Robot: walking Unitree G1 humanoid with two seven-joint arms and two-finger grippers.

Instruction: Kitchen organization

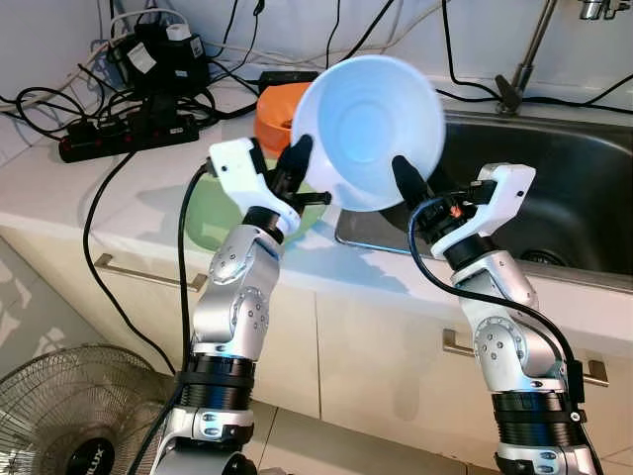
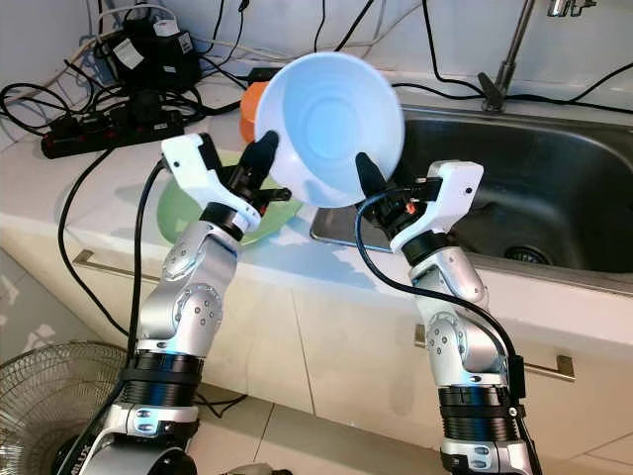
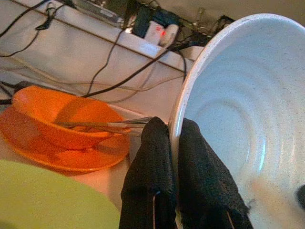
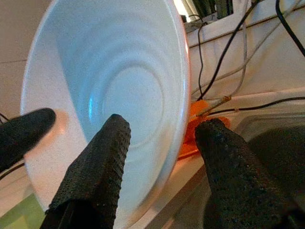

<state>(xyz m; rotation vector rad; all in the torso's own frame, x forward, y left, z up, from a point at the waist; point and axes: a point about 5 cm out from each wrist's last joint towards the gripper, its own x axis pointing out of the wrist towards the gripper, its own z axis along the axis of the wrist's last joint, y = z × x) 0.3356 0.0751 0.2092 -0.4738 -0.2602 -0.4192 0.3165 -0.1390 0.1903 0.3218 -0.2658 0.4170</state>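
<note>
Left eye view: left gripper (image 1: pixel 295 163) pinches rim of pale blue bowl (image 1: pixel 371 129), held tilted above counter edge beside sink (image 1: pixel 554 188). Right gripper (image 1: pixel 407 181) straddles opposite rim, 2 fingers apart, not clamped.

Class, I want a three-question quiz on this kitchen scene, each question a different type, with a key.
1. True or false: the white bowl rests on the counter.
2. Which tool pinches the bowl's rim? A left B right C neither
3. Fill in: the utensils lie in the ____ bowl.

Key: 1 false, it is held up, tilted, between both tools. 2 A; the right straddles the rim, open. 3 orange.
</note>
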